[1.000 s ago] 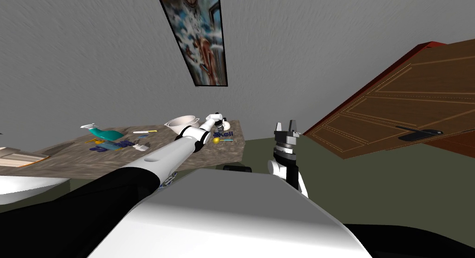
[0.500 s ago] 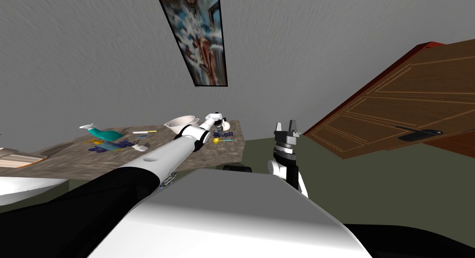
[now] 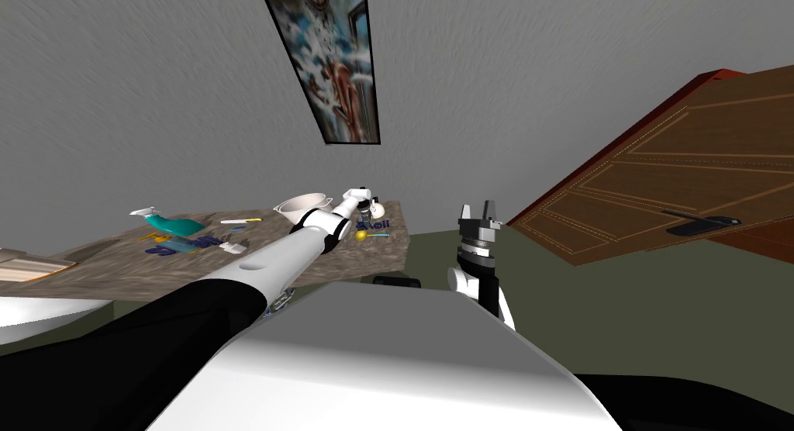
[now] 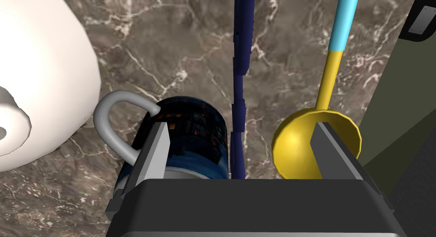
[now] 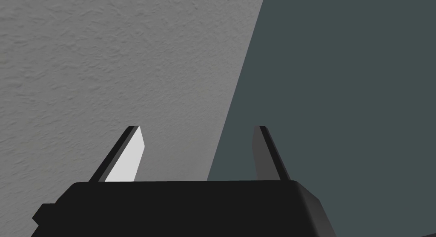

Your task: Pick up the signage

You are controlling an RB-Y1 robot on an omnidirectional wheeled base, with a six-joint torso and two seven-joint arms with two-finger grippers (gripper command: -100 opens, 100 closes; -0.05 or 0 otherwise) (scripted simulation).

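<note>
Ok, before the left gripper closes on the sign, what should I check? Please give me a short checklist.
1. Left gripper open: ok.
2. Sign inside the gap: ok, the thin navy strip runs through about the middle.
3. Mug out of the closing path: not ok, it lies partly inside the gap, by one finger.
4. Spoon out of the path: not ok, its yellow bowl sits by the other finger.
5. Height over the counter right for a grip: cannot tell.
6. Right gripper out of the way: ok, it is open and beside the counter's end.
</note>
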